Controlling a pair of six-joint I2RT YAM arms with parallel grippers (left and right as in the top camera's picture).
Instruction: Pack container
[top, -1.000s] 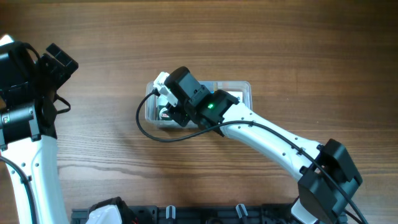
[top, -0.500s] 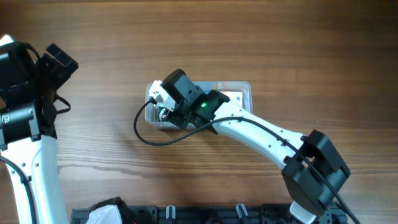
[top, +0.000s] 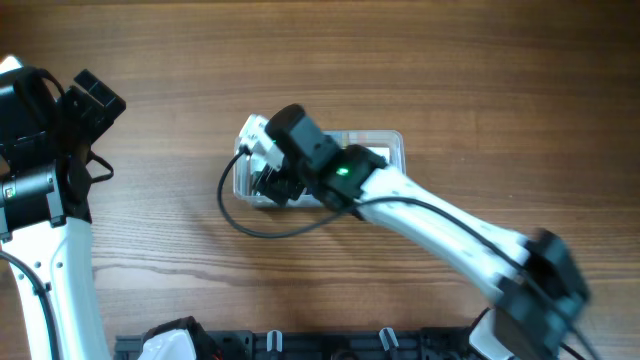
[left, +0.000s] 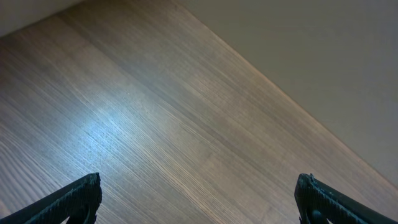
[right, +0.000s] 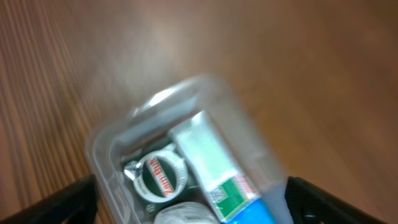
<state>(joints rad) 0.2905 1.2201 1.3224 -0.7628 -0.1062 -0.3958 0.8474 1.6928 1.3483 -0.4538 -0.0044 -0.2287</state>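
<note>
The container (top: 388, 146) is a clear plastic tub in the middle of the wooden table, mostly covered by my right arm in the overhead view. In the right wrist view the container (right: 109, 146) holds a round tin (right: 160, 176) with a white and red lid, a white, green and blue box (right: 217, 168) and a white rounded thing (right: 183, 216). My right gripper (right: 194, 202) hangs open above the tub's left end (top: 268, 172), its fingers wide on either side with nothing between them. My left gripper (left: 199, 199) is open over bare wood at the far left (top: 98, 98).
A black cable (top: 235, 215) loops from the right wrist back along the right arm. A black rack (top: 330, 345) runs along the front edge, with a white crumpled thing (top: 170, 340) at its left end.
The right wrist has shifted slightly over the tub's left end, and the arm's rear part is blurred with motion. The left arm has not moved.
</note>
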